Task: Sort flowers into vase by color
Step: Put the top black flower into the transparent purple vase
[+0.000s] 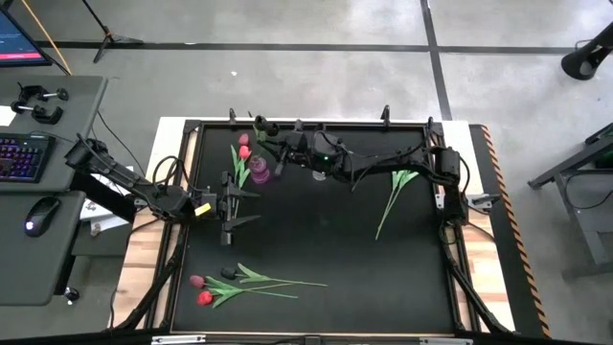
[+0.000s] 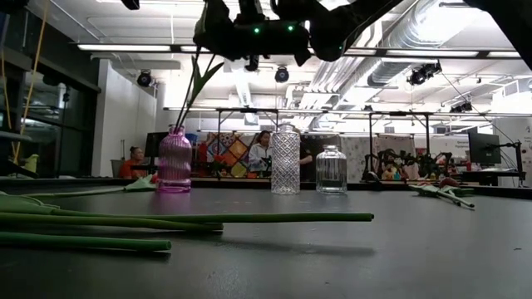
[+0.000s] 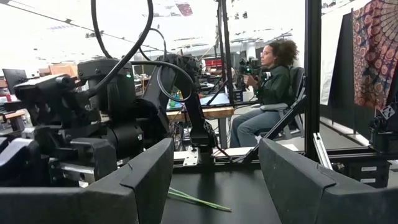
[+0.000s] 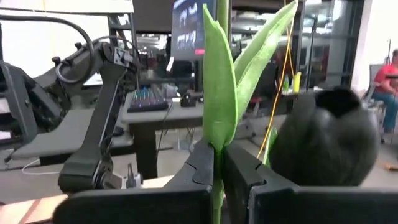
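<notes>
A tulip [image 4: 219,106] is held by its green stem between the closed fingers of the right gripper [image 4: 219,171], raised above the pink vase [image 2: 174,160], with its head pointing up so that the stem can be lowered into the neck. In the high view, the right gripper [image 1: 287,149] is seen just beside the pink vase [image 1: 260,171], at the far edge of the black table [image 1: 326,244]. Pink-headed flowers [image 1: 243,147] are seen lying on the table beside that vase, still to be sorted. Two clear glass vases [image 2: 285,159] are stood in a row just beside the pink one, seemingly kept for the other colours.

The left gripper [image 1: 228,206] is kept waiting near the pink vase, toward the near side, its jaws spread wide and nothing held between them.

Three more flowers [image 1: 215,286], with red and dark heads, are left lying well apart from the pink vase at the table's near edge. Another stem [image 1: 395,196] is seen lying well to the right of the vase. The sorting is judged to be at an early stage.
</notes>
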Robot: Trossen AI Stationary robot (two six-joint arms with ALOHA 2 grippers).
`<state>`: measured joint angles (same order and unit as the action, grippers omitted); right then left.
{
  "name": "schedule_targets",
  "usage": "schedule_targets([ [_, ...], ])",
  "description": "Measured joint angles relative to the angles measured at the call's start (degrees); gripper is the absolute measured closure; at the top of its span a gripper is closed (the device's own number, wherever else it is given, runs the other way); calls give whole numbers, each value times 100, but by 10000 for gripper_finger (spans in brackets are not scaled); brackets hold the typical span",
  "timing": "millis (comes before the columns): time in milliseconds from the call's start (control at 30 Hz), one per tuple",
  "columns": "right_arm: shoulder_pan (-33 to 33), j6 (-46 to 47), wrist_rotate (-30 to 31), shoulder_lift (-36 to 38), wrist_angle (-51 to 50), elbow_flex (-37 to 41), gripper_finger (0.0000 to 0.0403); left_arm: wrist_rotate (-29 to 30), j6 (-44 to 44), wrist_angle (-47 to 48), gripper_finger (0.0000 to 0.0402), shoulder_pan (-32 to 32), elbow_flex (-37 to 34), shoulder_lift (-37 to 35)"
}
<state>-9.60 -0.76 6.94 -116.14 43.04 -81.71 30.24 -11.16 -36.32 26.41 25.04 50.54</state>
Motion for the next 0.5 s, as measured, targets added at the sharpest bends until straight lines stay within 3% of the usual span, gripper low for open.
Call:
schedule_targets([
  [200,-16,243,-2,-2,-234,2,379,0,2,-4,177,0,0,0],
  [500,-14,213,-13,-2,-425,2,217,-1,2,-4,177,0,0,0],
])
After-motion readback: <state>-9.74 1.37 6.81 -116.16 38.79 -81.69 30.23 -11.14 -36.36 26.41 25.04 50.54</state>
